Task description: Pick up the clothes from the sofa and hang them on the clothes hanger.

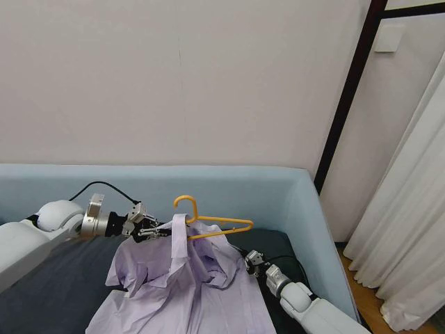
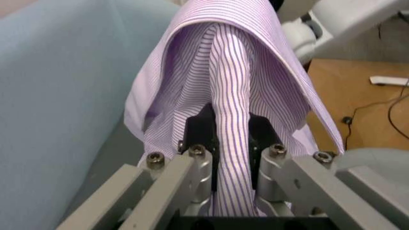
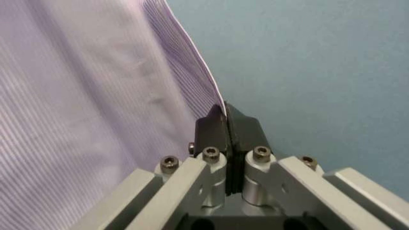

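Right end effector [image 1: 252, 259] and left end effector [image 1: 151, 228] pinch the striped shirt [image 1: 182, 296]; we'd tension it evenly across the hanger [image 1: 221, 224].

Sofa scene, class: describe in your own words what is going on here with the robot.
The robot is fitting a lilac striped shirt onto a yellow hanger over the pale blue sofa. Its left gripper is shut on a fold of shirt beside the hanger's hook. Its right gripper, lower down, pinches the shirt's edge. One hanger end sits under the fabric, the other is bare, and much of the shirt lies on the seat.
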You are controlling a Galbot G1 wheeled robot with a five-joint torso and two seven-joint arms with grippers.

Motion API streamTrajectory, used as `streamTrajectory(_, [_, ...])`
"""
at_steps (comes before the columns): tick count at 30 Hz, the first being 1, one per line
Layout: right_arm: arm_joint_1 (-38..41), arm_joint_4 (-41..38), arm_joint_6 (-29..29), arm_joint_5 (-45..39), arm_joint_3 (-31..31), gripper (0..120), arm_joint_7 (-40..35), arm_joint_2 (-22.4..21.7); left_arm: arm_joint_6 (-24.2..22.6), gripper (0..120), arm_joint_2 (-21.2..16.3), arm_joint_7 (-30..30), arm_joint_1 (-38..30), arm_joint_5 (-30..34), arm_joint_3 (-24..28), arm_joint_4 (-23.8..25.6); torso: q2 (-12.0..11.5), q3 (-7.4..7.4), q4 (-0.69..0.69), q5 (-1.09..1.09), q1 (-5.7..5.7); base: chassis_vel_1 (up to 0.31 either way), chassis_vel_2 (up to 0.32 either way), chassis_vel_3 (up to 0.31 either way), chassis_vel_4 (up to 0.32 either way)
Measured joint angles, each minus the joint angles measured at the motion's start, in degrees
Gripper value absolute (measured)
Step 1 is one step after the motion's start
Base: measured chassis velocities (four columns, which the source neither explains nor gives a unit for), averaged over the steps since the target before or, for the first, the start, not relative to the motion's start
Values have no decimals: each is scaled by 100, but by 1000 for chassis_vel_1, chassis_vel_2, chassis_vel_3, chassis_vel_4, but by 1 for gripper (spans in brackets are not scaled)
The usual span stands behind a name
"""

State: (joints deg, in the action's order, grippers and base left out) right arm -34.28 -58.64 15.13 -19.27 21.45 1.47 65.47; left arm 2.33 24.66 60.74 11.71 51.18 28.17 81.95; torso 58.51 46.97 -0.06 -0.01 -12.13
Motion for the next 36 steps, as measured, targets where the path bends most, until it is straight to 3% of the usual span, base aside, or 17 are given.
streamTrajectory(14, [180,-2026,-1020,-1059,-175,0,-644,-1018,148,7,-156,173,471,-456,-496,-151,-1,0,0,1,0,0,0,0,0])
streamTrajectory(22, [461,-3666,-1873,-1809,-270,0,-876,-1955,179,7,-263,216,708,-503,-751,-117,0,0,0,0,0,0,0,0,0])
streamTrajectory(36, [778,-5626,-2510,-2870,-472,0,-1241,-2750,154,7,-310,-34,623,-534,-764,-213,0,-1,0,1,1,0,0,0,0])
